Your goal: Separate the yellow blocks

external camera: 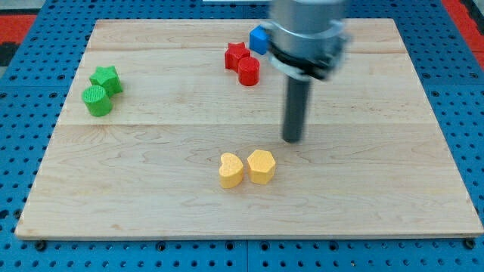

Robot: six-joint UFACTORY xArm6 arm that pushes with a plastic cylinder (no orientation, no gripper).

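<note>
Two yellow blocks lie side by side, a narrow gap between them, near the board's lower middle: a yellow heart (pixel 231 170) on the left and a yellow hexagon (pixel 261 166) on the right. My tip (pixel 292 139) is down on the board just above and to the right of the yellow hexagon, a small gap away from it. The rod hangs from the grey arm head at the view's top.
A red star (pixel 237 55) and a red cylinder (pixel 249 72) sit together at the top middle, with a blue block (pixel 259 38) partly hidden behind the arm. A green star (pixel 107 78) and green cylinder (pixel 97 100) sit at the left. The wooden board (pixel 378 196) lies on a blue pegboard.
</note>
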